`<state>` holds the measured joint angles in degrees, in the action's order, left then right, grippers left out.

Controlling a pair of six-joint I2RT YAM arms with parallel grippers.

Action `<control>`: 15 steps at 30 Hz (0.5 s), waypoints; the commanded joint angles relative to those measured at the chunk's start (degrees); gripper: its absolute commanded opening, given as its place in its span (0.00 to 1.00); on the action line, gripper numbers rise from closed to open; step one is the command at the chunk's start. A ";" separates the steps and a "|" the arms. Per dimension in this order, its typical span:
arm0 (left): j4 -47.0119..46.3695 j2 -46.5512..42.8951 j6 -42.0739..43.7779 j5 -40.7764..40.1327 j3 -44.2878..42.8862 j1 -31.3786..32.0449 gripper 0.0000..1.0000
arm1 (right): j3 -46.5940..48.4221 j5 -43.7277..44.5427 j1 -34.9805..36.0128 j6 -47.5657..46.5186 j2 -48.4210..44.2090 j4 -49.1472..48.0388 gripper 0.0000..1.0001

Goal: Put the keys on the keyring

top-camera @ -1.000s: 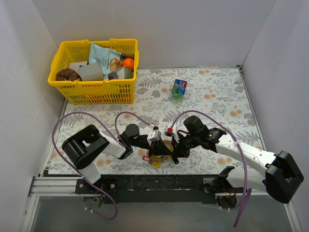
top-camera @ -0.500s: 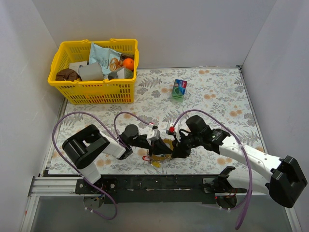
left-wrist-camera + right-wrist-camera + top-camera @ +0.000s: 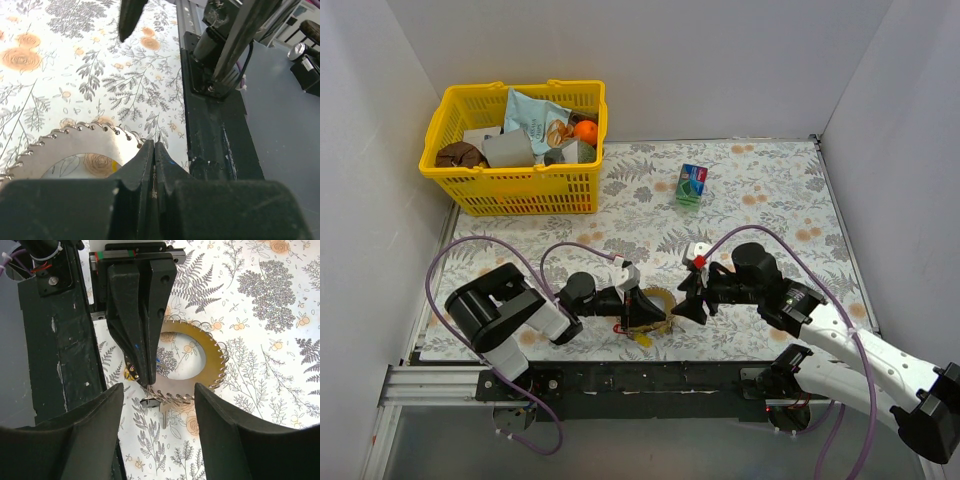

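At the near edge a black rail (image 3: 650, 378) runs along the counter (image 3: 770, 200). Just beyond it the left pincer (image 3: 642, 308) lies low, its fingers pressed together on the rim of the keyring (image 3: 195, 332). The keyring sits low over the floral cloth, close to that edge (its toothed rim shows plainly in the left wrist view). Whether it rests fully on the cloth I cannot tell. One of the keys (image 3: 162, 416) lies just beside the ring's rim, on the side facing the right pincer (image 3: 688, 302), and a yellow tag (image 3: 642, 338) shows between the ring and the rail. The right pincer sits just right of the ring, pointing left at it, its fingers spread wide and gripping nothing. Farther out, a broad stretch of floral cloth runs right and back to a small green-and-blue box (image 3: 691, 184), standing well apart from both arms. In the far left corner a yellow basket (image 3: 520, 190) sits close to the white walls (image 3: 720, 60). It holds an orange (image 3: 585, 130), a blue-and-white packet (image 3: 535, 115), and some brown and grey items too small to name.
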<state>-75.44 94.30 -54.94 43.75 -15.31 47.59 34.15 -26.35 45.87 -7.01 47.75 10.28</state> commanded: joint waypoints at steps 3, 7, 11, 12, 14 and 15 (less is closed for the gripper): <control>-30.29 -2.19 0.00 -4.28 1.77 0.31 0.00 | -2.07 -1.68 -0.07 3.31 -1.52 -6.32 0.61; -30.21 -5.00 0.97 -5.51 2.39 0.31 0.00 | -2.34 -4.50 -0.08 4.02 -0.90 -8.52 0.58; -28.37 -7.64 0.97 -5.69 1.69 0.22 0.00 | -1.46 -6.34 -0.07 3.84 -0.11 -8.97 0.56; -27.84 -7.99 0.97 -5.52 1.43 0.22 0.00 | -1.02 -6.69 -0.08 3.75 -0.02 -9.14 0.57; -25.65 -9.66 0.97 -5.25 0.81 0.22 0.00 | -0.58 -7.05 -0.08 3.67 0.33 -9.14 0.57; -24.85 -10.36 1.15 -5.25 0.20 0.22 0.00 | -0.32 -7.48 -0.08 3.58 0.42 -9.32 0.56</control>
<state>-75.46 87.88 -54.85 39.11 -13.21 47.64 31.99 -31.14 45.84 -3.57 47.75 4.23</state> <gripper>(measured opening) 0.014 0.567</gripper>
